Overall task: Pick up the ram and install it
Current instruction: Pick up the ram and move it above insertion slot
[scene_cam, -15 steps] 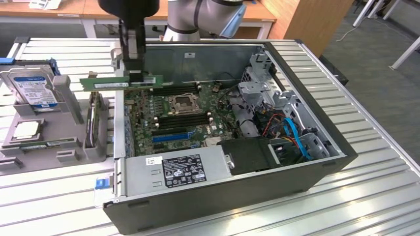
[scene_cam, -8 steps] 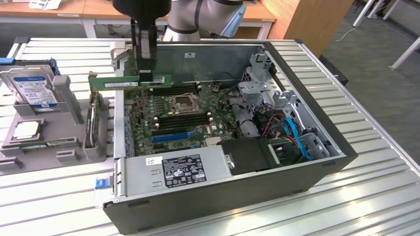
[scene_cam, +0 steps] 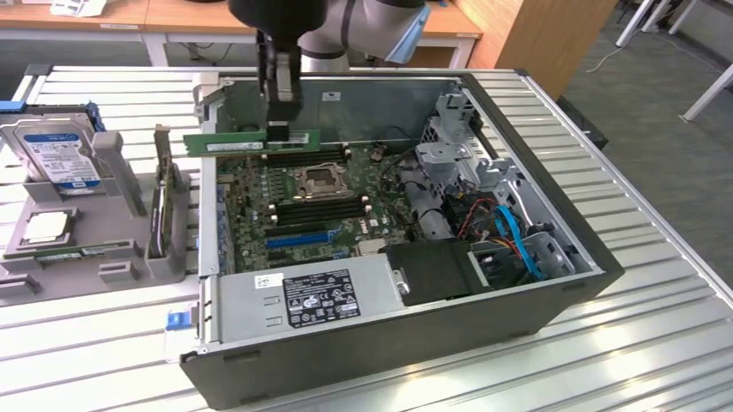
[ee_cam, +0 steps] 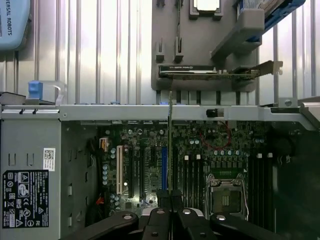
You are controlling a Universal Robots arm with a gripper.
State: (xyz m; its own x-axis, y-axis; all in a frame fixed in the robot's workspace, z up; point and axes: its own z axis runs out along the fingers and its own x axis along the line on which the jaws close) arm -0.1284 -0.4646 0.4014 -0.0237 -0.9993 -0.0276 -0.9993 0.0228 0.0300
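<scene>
Item one, the gripper [scene_cam: 281,127]: I read it as clenched on the ram [scene_cam: 246,141], its fingers pinching the top edge near the stick's end towards the exterior view's right. Item two, the ram: a green stick held level and lengthwise, sitting upper centre-left of the exterior view, raised over the far part of the motherboard [scene_cam: 300,210] and not seated in any slot. In the wrist view I see it edge-on as a thin line running out from the fingertips over the board. Item three, black memory slots [scene_cam: 318,209]: long parallel strips lying on either side of the CPU socket [scene_cam: 315,180], at the middle of the frame. Item four, the computer case [scene_cam: 550,296]: lying open on its side, with a silver power supply [scene_cam: 309,296] bearing a black label at lower centre and blue cables [scene_cam: 516,236] at centre right. Item five, a grey fixture [scene_cam: 115,215] at the exterior view's left, with a hard drive [scene_cam: 55,150] standing in it at upper left. Item six, a slatted metal table [scene_cam: 653,343] under everything.
</scene>
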